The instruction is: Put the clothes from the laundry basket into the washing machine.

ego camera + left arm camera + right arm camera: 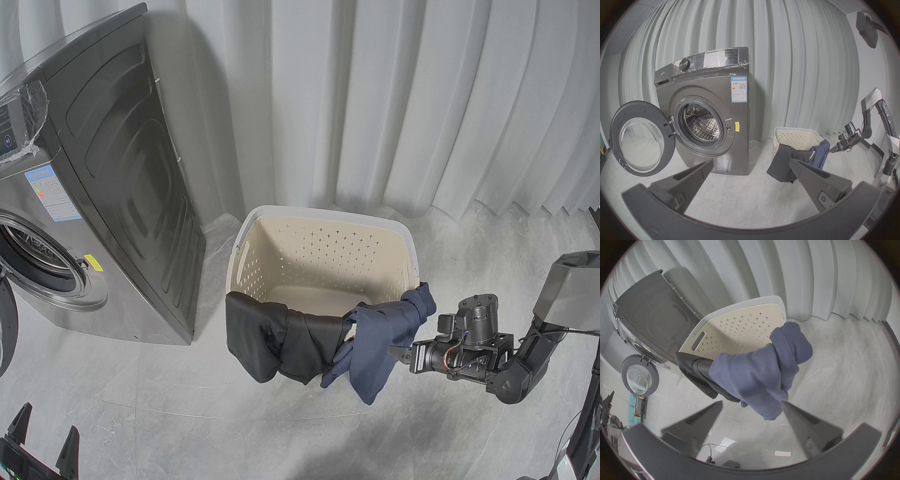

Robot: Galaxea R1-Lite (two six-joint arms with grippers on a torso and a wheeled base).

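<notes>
Clothes are met first by the right gripper (751, 405), spread wide and empty just beside the blue garment (381, 337), which is draped with a black garment (275, 340) over the laundry basket (325, 212)'s near rim, the washing machine (125, 187) being set beyond with its door (640, 137) swung open.

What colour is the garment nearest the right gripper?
The garment is blue, clearest in the right wrist view.

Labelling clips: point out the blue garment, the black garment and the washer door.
blue garment (375, 350), head view, hanging fold.
black garment (262, 337), head view, draped front.
washer door (640, 143), left wrist view, glass window.
</notes>
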